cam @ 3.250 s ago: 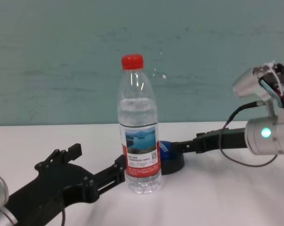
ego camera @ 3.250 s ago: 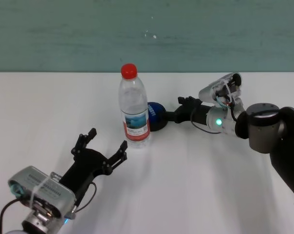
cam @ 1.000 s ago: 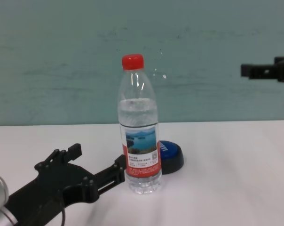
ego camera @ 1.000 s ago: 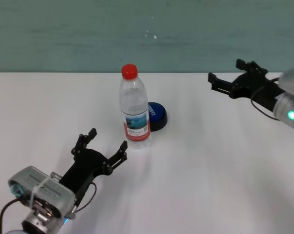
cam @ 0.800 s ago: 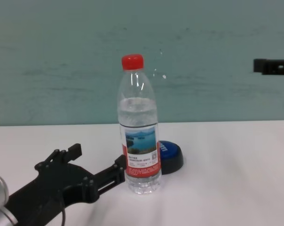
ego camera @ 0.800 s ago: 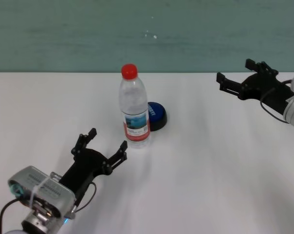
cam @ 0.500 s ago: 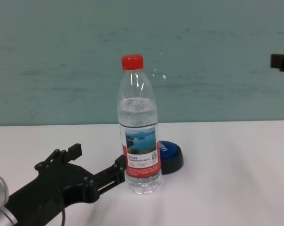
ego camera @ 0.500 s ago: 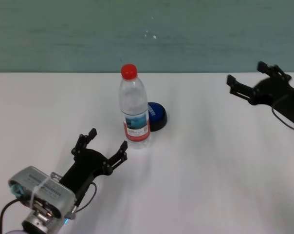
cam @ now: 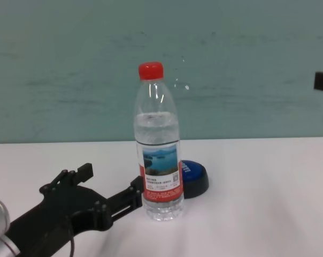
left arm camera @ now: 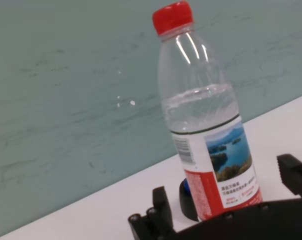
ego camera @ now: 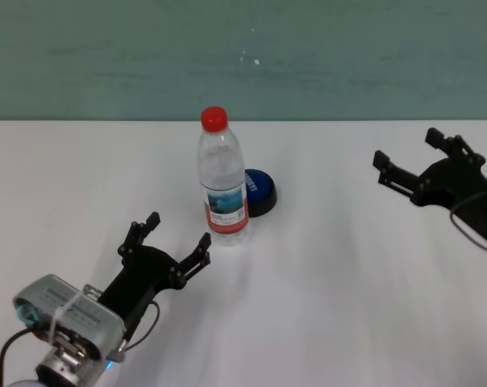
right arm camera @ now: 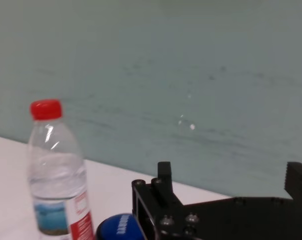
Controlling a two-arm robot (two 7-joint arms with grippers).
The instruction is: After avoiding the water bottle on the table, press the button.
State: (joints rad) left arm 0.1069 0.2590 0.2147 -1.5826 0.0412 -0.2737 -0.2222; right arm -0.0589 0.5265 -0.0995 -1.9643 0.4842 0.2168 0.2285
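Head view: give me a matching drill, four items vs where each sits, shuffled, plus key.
Items:
1. water bottle
2. button
3. left gripper
4. right gripper

Places:
A. near-left of the bottle, jaws open toward it
B. far right of the table, jaws open
C. upright mid-table
D. just behind-right of the bottle's base

Pairs: 1-C, 2-D, 3-A, 4-B

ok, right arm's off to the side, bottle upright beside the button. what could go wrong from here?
1. The left gripper sits open above the table just short of the water bottle; a forward twitch could tip it.
2. The button sits tight behind the bottle, so another approach by the right gripper, open near the table's right side, has little clearance.
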